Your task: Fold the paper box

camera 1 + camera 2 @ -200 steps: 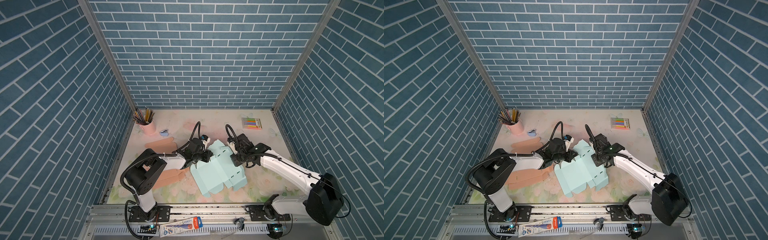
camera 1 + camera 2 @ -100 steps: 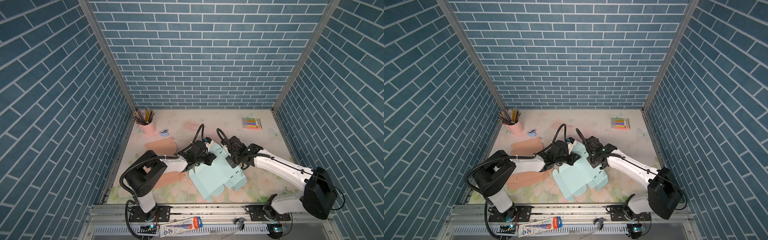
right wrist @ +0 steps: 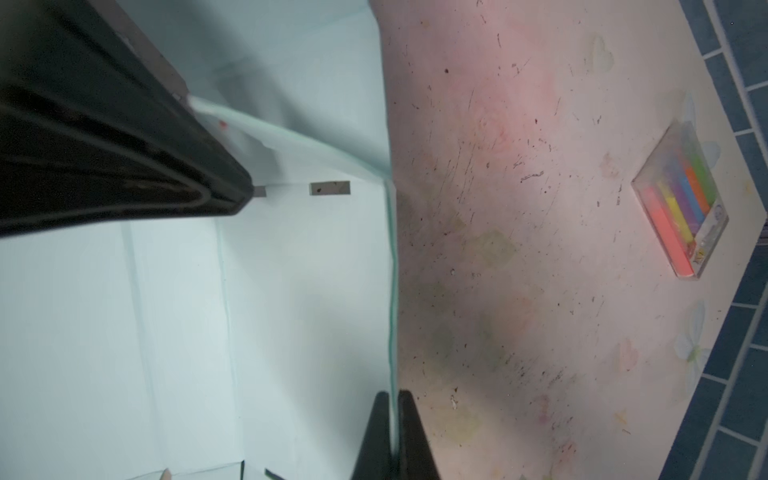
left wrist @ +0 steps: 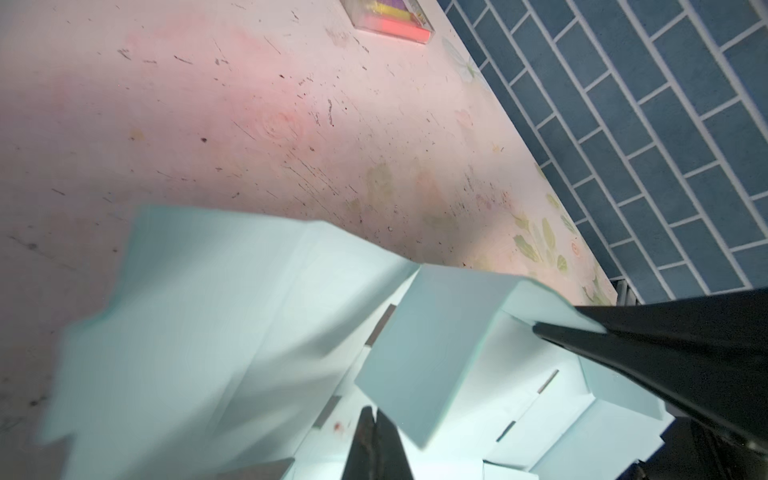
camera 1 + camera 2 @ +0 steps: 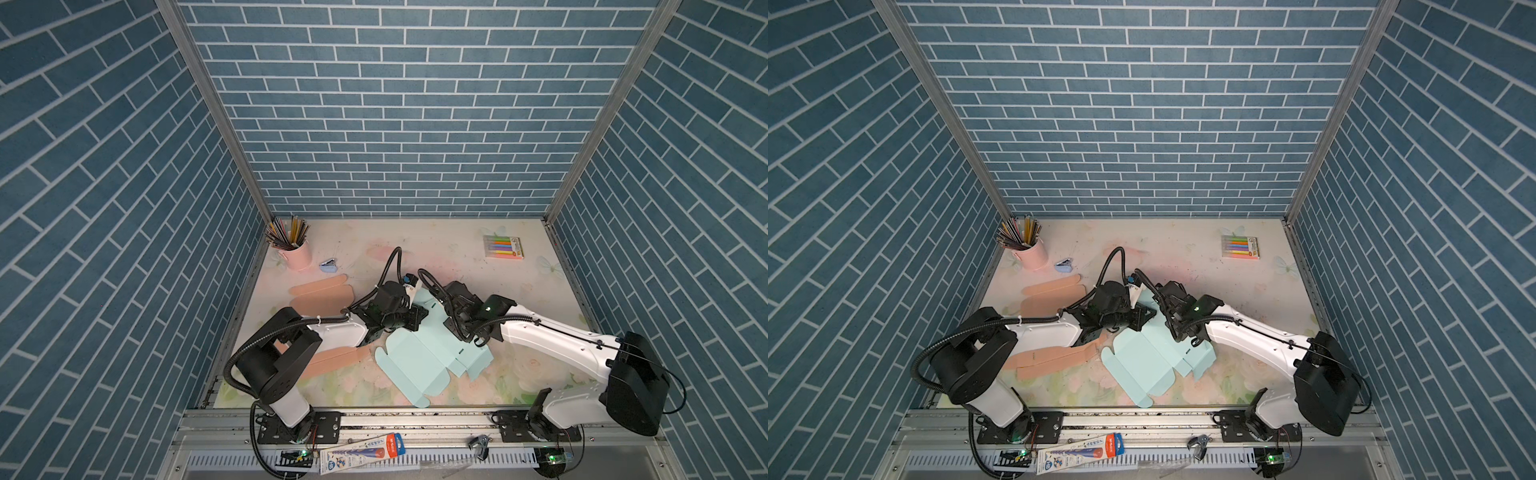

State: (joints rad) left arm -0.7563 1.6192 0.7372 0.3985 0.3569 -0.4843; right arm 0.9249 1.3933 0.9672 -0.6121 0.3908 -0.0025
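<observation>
At the middle of the floral tabletop (image 5: 457, 257), the pale blue paper box (image 5: 415, 361) is seen lying mostly flat, one far flap raised. Its edge is pinched by the right gripper (image 3: 392, 401). The left gripper (image 4: 373, 417) is pressed shut beside a flap, and any hold cannot be told.

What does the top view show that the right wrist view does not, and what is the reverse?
Only the top view: the pencil cup, the peach card sheets and the paper box as a whole, its near part lying flat. Only the right wrist view: the thin raised edge of the box pinched in the right gripper. Both: the box, the marker pack and the flowered table.
</observation>
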